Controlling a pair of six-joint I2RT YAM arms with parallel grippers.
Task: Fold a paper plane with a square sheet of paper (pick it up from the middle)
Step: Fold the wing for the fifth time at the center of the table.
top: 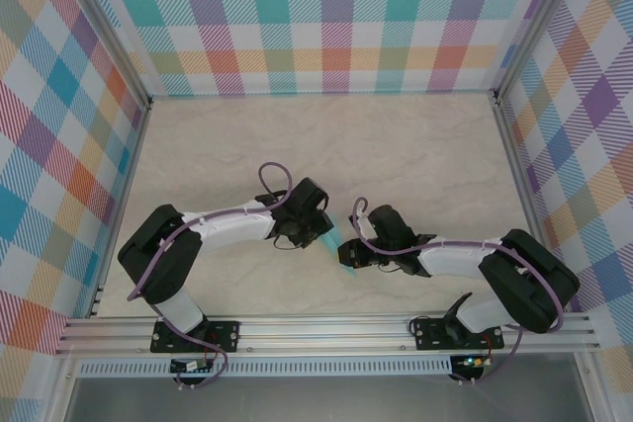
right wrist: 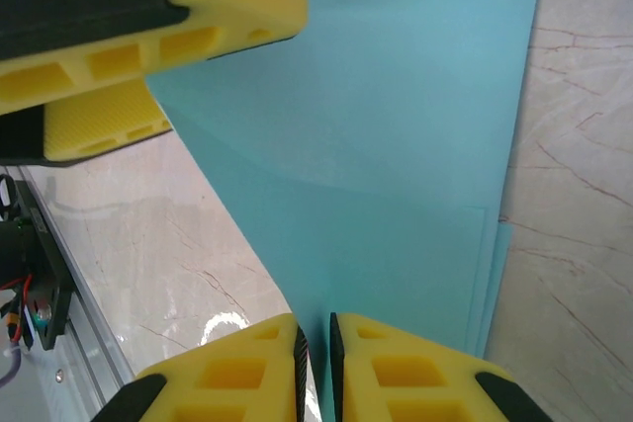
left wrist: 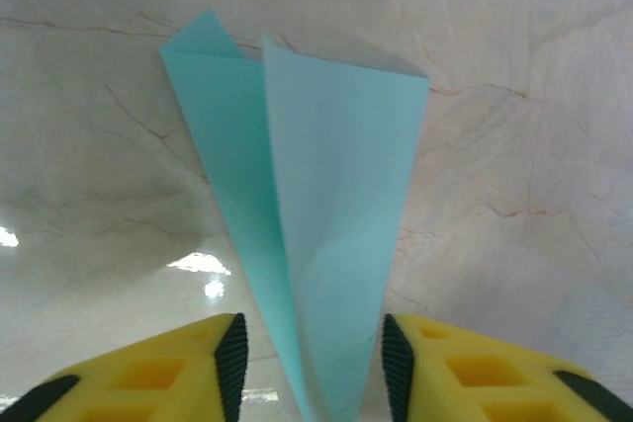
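Both arms reach inward, elbows bent, and meet above the middle of the desk (top: 326, 145), wrists facing each other. The light-teal sheet of paper (left wrist: 326, 214), folded into a tapering shape with a centre crease, rests on the desk between them. The right hand (right wrist: 316, 343) is almost fully closed, loosely around the sheet's lower edge. The left hand (left wrist: 312, 343) is partly open; the narrow end of the sheet passes between its yellow fingers (left wrist: 223, 353), with a gap on one side.
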